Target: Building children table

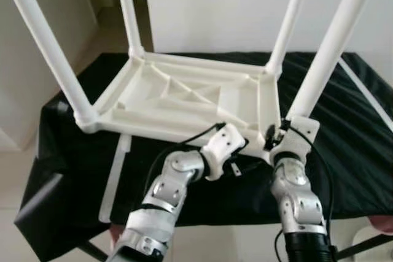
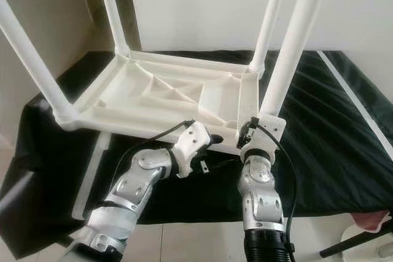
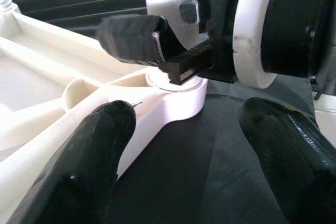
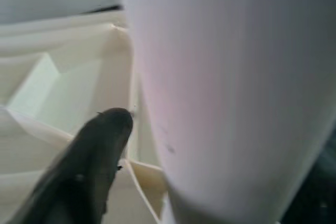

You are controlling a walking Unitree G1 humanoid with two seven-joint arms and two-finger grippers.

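The white children's table (image 1: 184, 96) lies upside down on a black cloth (image 1: 356, 151), its legs pointing up. My right gripper (image 1: 280, 132) is at the base of the near right leg (image 1: 325, 53), open; in the right wrist view one black finger (image 4: 89, 166) stands clear of that leg (image 4: 226, 87). My left gripper (image 3: 186, 114) stands open just left of it, at the table's near right corner (image 3: 178, 103). One of its fingers (image 3: 79, 166) rests by the table's rim, the other finger (image 3: 294, 156) is over bare cloth.
A loose white strip (image 1: 116, 176) lies on the cloth under the table's near left side. Another white strip (image 1: 368, 93) runs along the cloth at the right. A pale wall stands behind. A pink thing (image 2: 368, 219) sits low on the right.
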